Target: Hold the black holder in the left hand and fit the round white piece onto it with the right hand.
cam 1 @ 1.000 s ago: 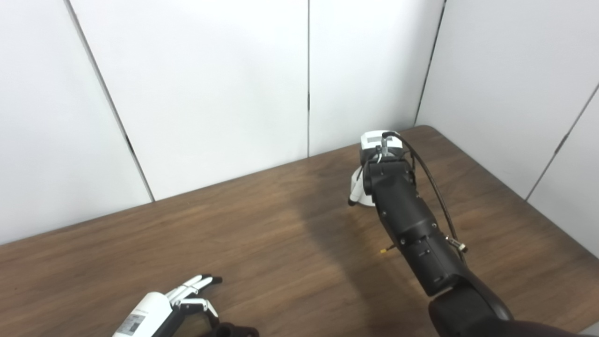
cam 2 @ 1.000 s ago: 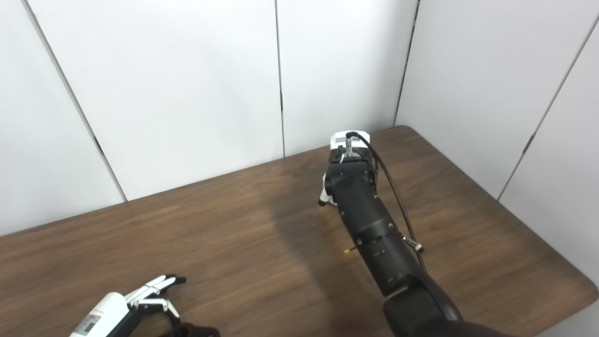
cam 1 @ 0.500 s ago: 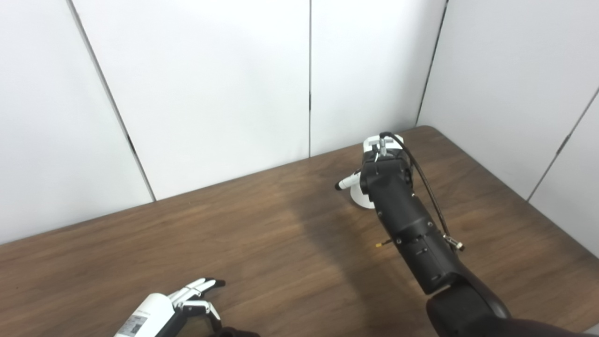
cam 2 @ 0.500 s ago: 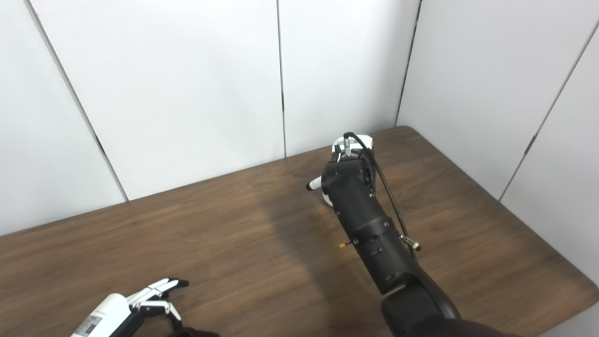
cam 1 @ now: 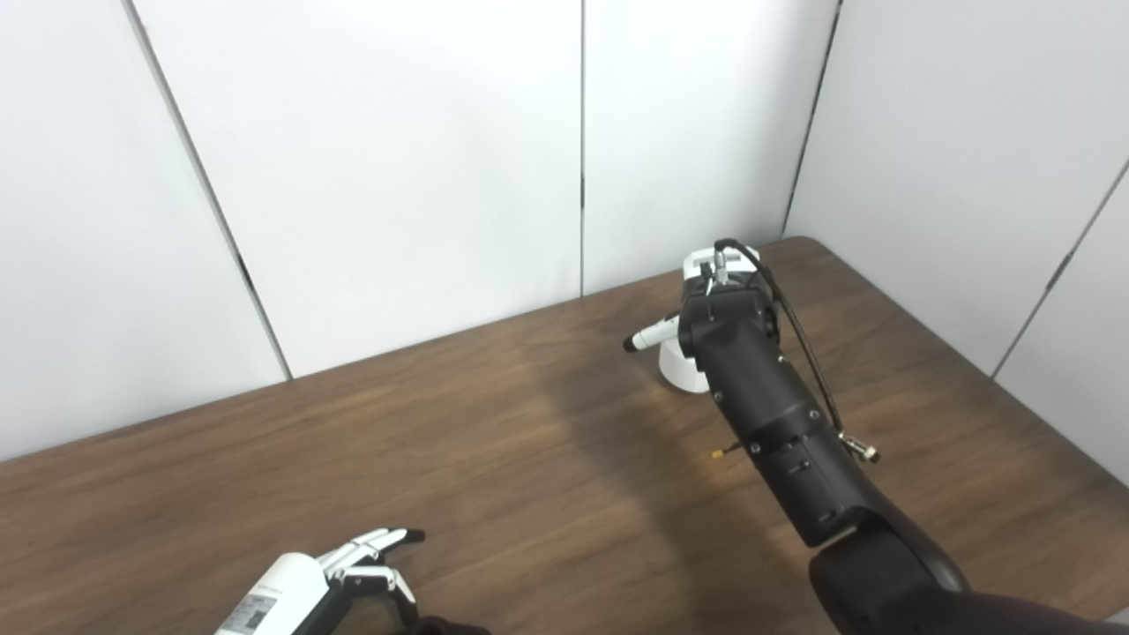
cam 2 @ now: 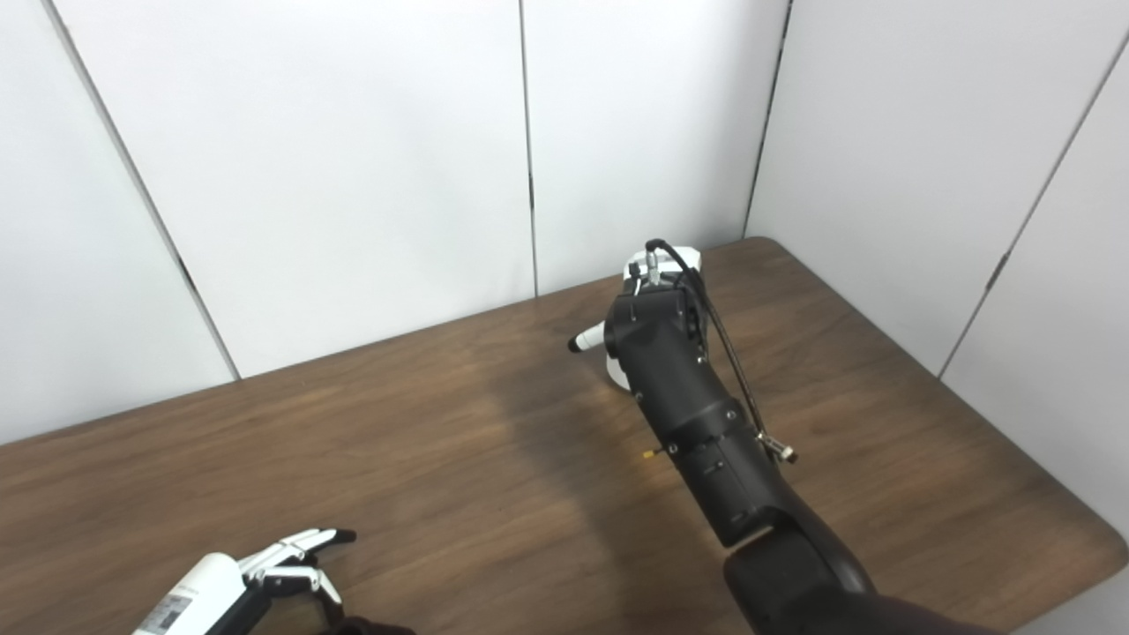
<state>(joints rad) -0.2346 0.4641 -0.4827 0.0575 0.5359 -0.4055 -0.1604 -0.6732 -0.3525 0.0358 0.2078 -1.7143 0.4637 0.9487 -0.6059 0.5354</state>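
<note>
The round white piece (cam 1: 681,367) stands on the brown table (cam 1: 476,441) near its far right corner. My right hand (cam 1: 708,272) hangs over it, mostly hidden behind my black forearm (cam 1: 776,423). Its thumb (cam 1: 651,336) sticks out to the left, clear of the piece, so the hand looks open. My left hand (cam 1: 353,569) lies low at the bottom left with its fingers stretched and close together. A dark shape, probably the black holder (cam 1: 445,628), shows at the picture's bottom edge by the left thumb; whether they touch is not visible.
White wall panels (cam 1: 397,176) close the table's far side and right side. The rounded far right corner (cam 1: 798,242) of the table lies just behind the right hand. A cable (cam 1: 803,335) loops along the right forearm.
The right thumb has swung from pointing down beside the white piece to sticking out leftward, and the right hand rose slightly. The left hand has barely moved.
</note>
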